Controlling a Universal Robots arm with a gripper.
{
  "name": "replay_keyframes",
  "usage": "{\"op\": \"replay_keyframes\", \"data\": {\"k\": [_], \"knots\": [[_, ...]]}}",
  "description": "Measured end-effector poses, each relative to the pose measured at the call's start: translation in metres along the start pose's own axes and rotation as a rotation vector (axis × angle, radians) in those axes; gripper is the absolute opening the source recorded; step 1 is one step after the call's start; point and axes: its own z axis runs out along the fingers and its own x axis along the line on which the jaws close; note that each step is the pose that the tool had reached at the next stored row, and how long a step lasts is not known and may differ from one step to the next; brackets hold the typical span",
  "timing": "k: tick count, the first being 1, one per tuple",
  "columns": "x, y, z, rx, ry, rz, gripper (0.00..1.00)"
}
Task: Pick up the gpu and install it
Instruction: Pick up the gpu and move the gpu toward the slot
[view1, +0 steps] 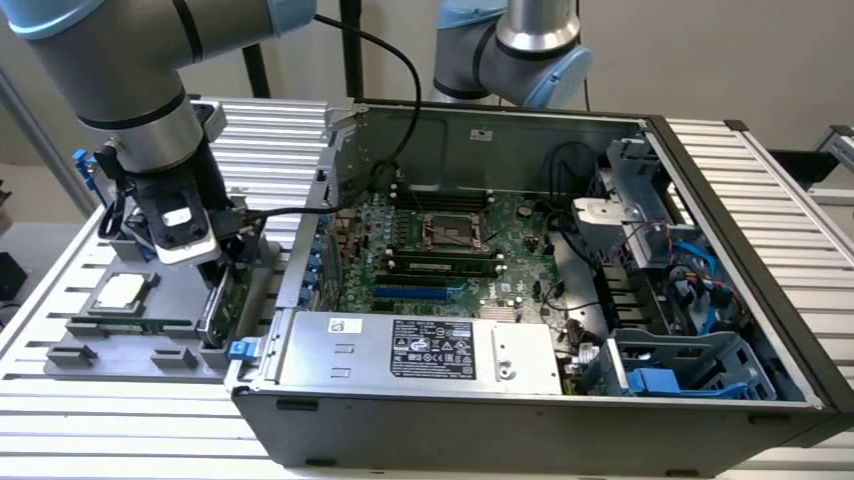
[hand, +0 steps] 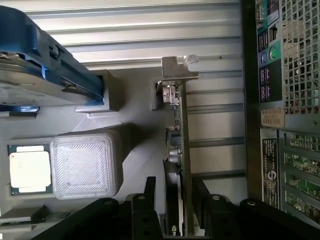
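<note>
The arm is reaching down over a grey tray (view1: 80, 355) that is lying on the slatted metal surface (view1: 134, 420), just beside the open computer case (view1: 534, 405), on the exterior view's left. The gpu (view1: 222, 305) (hand: 177, 125) is standing on its long edge in a slot at the side of the tray nearest the case, and its silver end bracket (hand: 178, 70) is pointing away from the claw.

The claw (view1: 218, 278) (hand: 174, 187) is hanging directly above the card with its jaws open. One black finger (hand: 150, 192) is sitting on the cooler side and the other on the circuit-board side, each just beside the card with a thin gap showing, so nothing is being gripped.

A square processor chip (view1: 120, 290) (hand: 29, 169) is lying flat in the tray, and a narrow memory stick (view1: 134, 325) is lying near it. A silver hard drive with blue rails (hand: 45, 70) is resting further along the tray. Inside the case, the green motherboard (view1: 454, 240) is lying exposed, well apart from the card.
</note>
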Motion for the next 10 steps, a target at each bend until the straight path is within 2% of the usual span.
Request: {"op": "replay_keyframes", "data": {"k": [7, 8, 10], "knots": [[0.0002, 0.0001, 0.0016, 0.0, -0.0001, 0.001, 1.0], [0.0002, 0.0001, 0.0016, 0.0, -0.0001, 0.001, 0.0], [0.0002, 0.0001, 0.0016, 0.0, -0.0001, 0.001, 0.0]]}}
